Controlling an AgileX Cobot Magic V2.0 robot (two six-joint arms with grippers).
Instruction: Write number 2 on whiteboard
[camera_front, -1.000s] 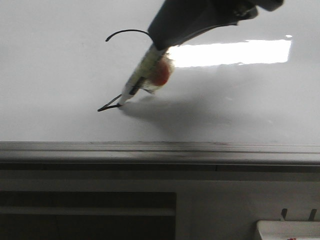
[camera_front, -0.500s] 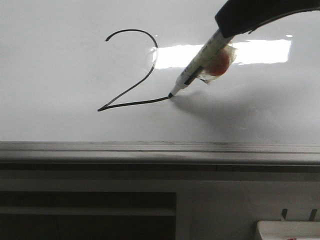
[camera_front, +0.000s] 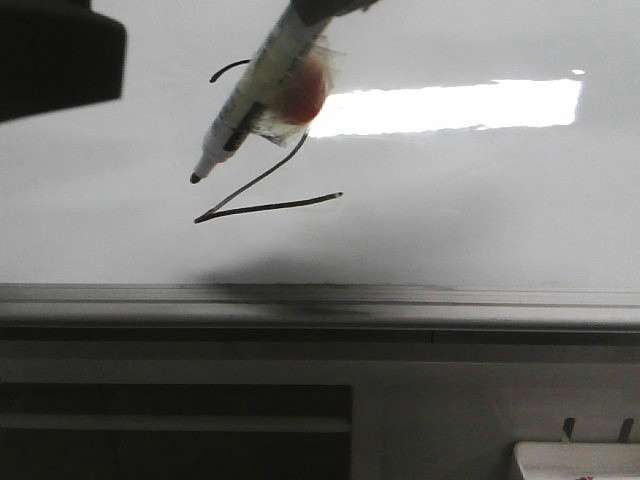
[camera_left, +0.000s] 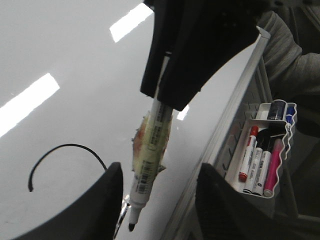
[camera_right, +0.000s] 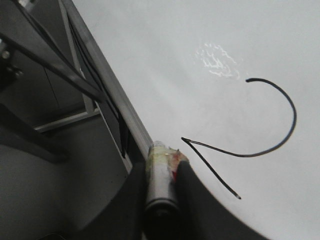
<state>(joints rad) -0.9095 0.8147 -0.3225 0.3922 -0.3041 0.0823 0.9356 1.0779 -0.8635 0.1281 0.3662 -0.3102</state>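
The number 2 is drawn in thin black line on the whiteboard; its curved top is partly hidden behind the marker. My right gripper is shut on the marker and holds it tilted, with the tip off to the left of the digit's diagonal. In the right wrist view my right gripper clamps the marker's barrel, with the 2 beyond it. My left gripper is open and empty; the marker hangs in front of its gap, held from above by the right gripper.
The whiteboard's grey metal bottom rail runs below the digit. A white tray with several markers hangs beside the rail; its corner shows in the front view. A bright light reflection lies on the board. My left arm is a dark shape at the upper left.
The marker finished the 2's base stroke, then moved up and to the left, away from the stroke's end. My left arm has come into the front view at the upper left.
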